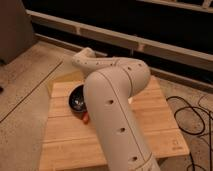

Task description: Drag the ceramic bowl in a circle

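The ceramic bowl (76, 96) is a small dark round bowl with a glossy inside. It sits on the left part of the wooden table (155, 112), partly hidden behind my white arm (112, 100). A small orange-red object (86, 118) peeks out just below the bowl, at the arm's edge. My arm reaches from the bottom of the view up and left over the table. The gripper is hidden behind the arm, and no white cup shows.
The table stands on a speckled floor. Black cables (192, 117) lie on the floor to the right. A long white rail (150, 45) runs across the back in front of a dark wall.
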{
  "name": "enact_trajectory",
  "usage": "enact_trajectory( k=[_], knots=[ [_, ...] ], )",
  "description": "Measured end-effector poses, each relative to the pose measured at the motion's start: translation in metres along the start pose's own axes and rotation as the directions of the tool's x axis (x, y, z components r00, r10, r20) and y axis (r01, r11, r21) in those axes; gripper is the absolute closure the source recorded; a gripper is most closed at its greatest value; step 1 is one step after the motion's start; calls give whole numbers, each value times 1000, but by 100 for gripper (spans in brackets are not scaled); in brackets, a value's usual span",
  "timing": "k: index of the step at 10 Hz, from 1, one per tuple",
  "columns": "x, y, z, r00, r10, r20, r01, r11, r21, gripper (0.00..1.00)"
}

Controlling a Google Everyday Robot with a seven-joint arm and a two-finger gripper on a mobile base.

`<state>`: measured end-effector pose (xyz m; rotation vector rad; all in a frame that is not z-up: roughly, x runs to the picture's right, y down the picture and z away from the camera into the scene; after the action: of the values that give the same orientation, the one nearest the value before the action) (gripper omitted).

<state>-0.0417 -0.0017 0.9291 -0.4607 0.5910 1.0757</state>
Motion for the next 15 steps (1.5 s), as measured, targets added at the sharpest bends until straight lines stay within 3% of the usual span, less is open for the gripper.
enact_trajectory(
  k=[5, 8, 9, 11, 13, 15],
  knots=[
    [-35, -35, -3, 999, 37, 3, -37, 998, 54, 100],
    [-64, -31, -15, 998, 12, 58, -15, 999, 46, 100],
    [-72, -24, -22, 997, -7, 77, 4, 999, 46, 100],
    [-96, 7, -51, 983, -90, 158, 84, 995, 49, 100],
    [-98, 33, -64, 969, -153, 193, 145, 988, 52, 100],
    [-85, 61, -66, 957, -192, 216, 192, 981, 21, 100]
  ],
)
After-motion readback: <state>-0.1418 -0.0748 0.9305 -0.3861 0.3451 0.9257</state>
